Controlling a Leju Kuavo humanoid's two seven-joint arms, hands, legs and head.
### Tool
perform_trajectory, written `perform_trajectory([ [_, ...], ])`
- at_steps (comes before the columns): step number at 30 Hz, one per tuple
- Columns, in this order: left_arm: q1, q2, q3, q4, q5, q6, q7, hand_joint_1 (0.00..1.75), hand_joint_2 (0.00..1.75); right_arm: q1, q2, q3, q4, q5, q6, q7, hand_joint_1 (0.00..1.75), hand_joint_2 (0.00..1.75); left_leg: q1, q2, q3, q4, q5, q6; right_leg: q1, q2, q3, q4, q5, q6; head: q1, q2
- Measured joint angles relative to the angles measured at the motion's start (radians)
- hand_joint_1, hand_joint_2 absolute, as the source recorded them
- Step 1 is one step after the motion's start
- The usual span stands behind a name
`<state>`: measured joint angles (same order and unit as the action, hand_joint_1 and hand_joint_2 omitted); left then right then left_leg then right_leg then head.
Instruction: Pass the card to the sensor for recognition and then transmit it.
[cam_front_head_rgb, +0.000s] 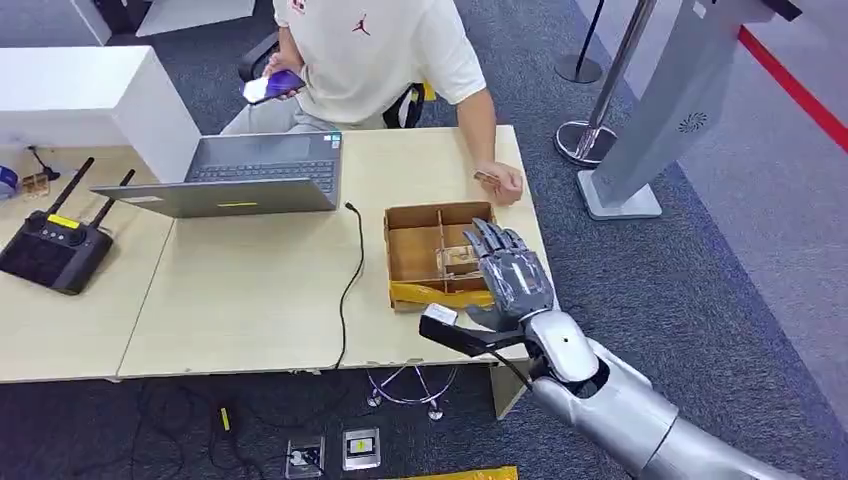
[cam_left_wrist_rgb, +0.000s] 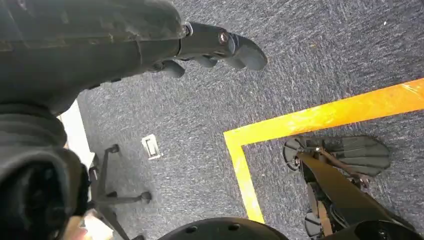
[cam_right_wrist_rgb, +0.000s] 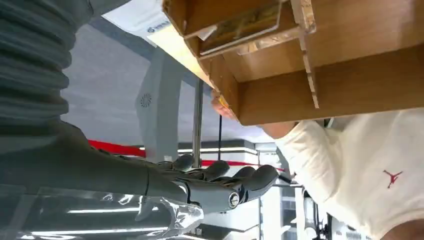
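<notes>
A brown cardboard box (cam_front_head_rgb: 412, 255) with dividers stands near the table's right front edge. A card (cam_front_head_rgb: 458, 259) lies in one of its middle compartments. My right hand (cam_front_head_rgb: 512, 275) hovers over the box's right side, its fingers spread and holding nothing. The right wrist view has the fingers (cam_right_wrist_rgb: 222, 184) stretched out beside the box (cam_right_wrist_rgb: 325, 95) and the card (cam_right_wrist_rgb: 240, 27). A person's hand (cam_front_head_rgb: 500, 181) rests on the table behind the box, pinching a small card. At the far left sits a black device with two antennas (cam_front_head_rgb: 52, 250). My left hand (cam_left_wrist_rgb: 210, 47) hangs over the carpet, holding nothing.
An open grey laptop (cam_front_head_rgb: 250, 175) stands mid-table, and a black cable (cam_front_head_rgb: 350, 270) runs from beside it to the front edge. A person in a white shirt (cam_front_head_rgb: 370, 55) sits behind the table. A grey kiosk stand (cam_front_head_rgb: 650, 120) and a stanchion base (cam_front_head_rgb: 585, 140) are on the right.
</notes>
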<state>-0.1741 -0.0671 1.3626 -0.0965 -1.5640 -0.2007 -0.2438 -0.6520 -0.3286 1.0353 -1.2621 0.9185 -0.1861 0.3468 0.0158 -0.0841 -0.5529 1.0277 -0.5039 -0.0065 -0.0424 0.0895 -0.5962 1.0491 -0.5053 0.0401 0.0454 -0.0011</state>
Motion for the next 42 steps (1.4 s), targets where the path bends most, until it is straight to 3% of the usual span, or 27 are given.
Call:
perform_trajectory([
  [6,0.000,0.000,0.006,0.000,0.000,0.000,0.000,0.00,0.00,-0.029,0.060,0.021,0.103,0.007,-0.085,-0.032,0.00,1.75,0.000,0.000,0.000,0.000,0.000,0.000,0.000,0.000,0.000,0.000,0.000,0.000,0.000,0.000],
  [16,0.000,0.000,0.007,0.000,0.000,0.000,0.000,0.00,0.00,-0.047,0.119,0.047,0.220,-0.006,-0.108,-0.052,0.00,1.75,0.000,0.000,0.000,0.000,0.000,0.000,0.000,0.000,0.000,0.000,0.000,0.000,0.000,0.000],
  [42,0.001,-0.001,0.008,0.000,0.001,0.000,0.000,0.00,0.00,-0.046,0.130,0.060,0.322,-0.084,-0.125,-0.063,0.00,1.75,0.000,0.000,0.000,0.000,0.000,0.000,0.000,0.000,0.000,0.000,0.000,0.000,0.000,0.000],
])
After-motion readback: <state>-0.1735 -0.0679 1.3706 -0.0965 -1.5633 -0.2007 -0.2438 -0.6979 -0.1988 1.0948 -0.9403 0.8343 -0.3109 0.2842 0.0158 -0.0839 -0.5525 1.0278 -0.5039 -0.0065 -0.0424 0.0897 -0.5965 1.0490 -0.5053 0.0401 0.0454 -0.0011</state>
